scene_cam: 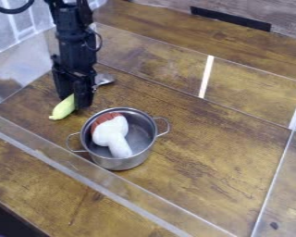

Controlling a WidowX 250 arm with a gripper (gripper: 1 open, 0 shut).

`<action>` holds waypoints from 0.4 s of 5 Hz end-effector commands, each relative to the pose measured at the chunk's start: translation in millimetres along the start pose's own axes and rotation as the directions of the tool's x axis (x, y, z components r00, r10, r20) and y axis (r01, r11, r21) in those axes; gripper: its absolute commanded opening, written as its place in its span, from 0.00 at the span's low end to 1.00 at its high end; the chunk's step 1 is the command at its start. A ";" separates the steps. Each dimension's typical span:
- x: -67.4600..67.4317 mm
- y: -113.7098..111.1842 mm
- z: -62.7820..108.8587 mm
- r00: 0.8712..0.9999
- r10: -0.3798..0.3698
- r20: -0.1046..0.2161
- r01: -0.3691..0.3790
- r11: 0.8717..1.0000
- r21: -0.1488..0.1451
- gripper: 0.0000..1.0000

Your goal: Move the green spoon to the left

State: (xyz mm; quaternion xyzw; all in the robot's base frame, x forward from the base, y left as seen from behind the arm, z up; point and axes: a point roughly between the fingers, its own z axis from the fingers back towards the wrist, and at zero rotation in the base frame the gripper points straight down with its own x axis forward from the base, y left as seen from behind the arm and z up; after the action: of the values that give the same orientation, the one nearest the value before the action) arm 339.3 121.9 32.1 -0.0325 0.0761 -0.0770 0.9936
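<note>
Now, starting at your left, you can see the green spoon [63, 107] lying on the wooden table [225, 176], its yellow-green handle poking out toward the near left edge. Your gripper [75, 93] points straight down right over the spoon's upper end, its black fingers [84, 90] down around the handle; you cannot tell whether they are pinching it or only spread beside it. Just to the right and nearer to you sits the silver pot [119, 139] with a white and red item [111, 132] inside. Clear low walls [207, 76] fence the dark, knotty planks, and a black strip [233, 18] lies along the far edge.
</note>
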 end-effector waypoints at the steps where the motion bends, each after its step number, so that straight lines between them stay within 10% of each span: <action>1: 4.4 -4.2 34.8 0.995 0.032 0.090 -0.036 0.999 0.038 1.00; 2: 0.2 -14.8 53.6 0.992 0.077 0.096 -0.080 0.996 0.031 0.00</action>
State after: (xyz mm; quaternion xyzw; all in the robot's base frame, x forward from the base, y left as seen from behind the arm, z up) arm 335.9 114.1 57.0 -0.0307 0.0678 -0.0336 0.9967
